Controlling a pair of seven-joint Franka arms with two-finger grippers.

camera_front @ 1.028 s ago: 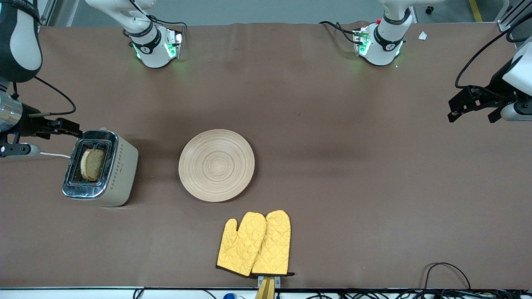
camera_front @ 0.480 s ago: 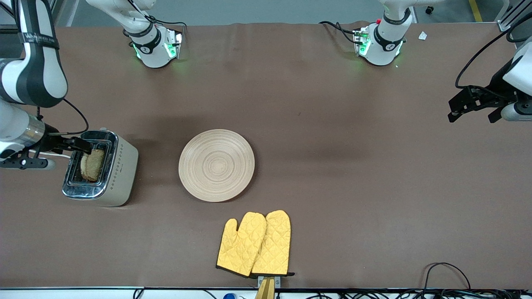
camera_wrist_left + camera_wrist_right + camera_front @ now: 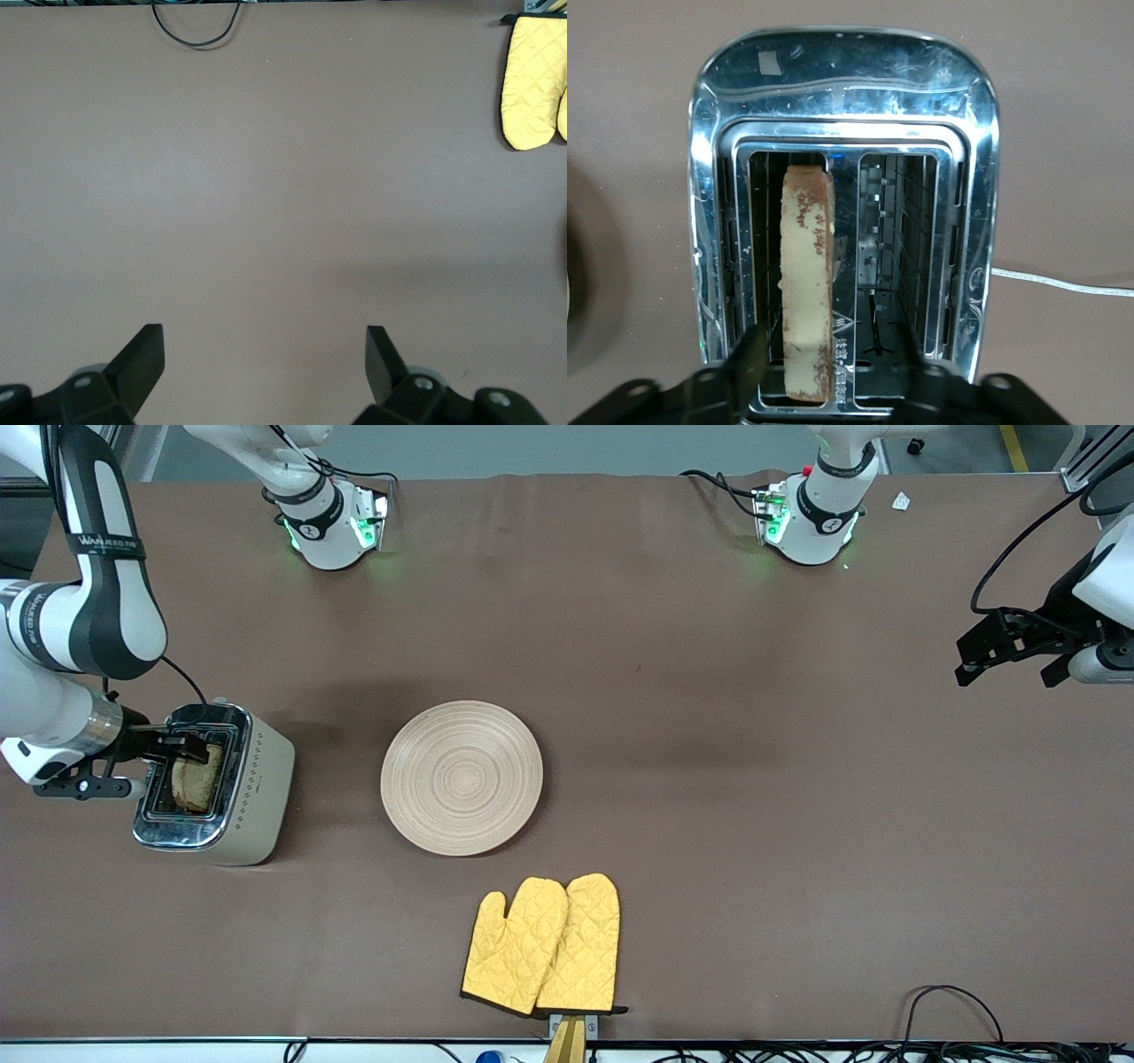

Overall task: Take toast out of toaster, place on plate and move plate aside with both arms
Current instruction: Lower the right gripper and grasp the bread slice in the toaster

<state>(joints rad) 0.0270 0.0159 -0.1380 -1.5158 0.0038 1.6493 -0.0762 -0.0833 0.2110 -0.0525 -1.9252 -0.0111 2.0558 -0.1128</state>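
Note:
The toast [image 3: 197,781] stands upright in one slot of the chrome toaster [image 3: 252,797] toward the right arm's end of the table. In the right wrist view the toast [image 3: 808,283] shows edge-on in the toaster [image 3: 842,71]. My right gripper [image 3: 182,748] hangs just over the toaster's top, open, its fingers [image 3: 744,354] on either side of the toast's end without gripping it. The round wooden plate [image 3: 462,777] lies bare beside the toaster, mid-table. My left gripper [image 3: 970,662] waits open and empty over bare table at the left arm's end [image 3: 264,350].
Two yellow quilted oven mitts [image 3: 542,946] lie nearer the front camera than the plate, also in the left wrist view [image 3: 534,84]. The toaster's white cord [image 3: 1063,283] trails off the table's end. A black cable loop [image 3: 952,1010] lies at the front edge.
My right arm has come down, lowering its gripper from higher above the toaster to just over the toast slot. The left arm, plate and mitts have not moved.

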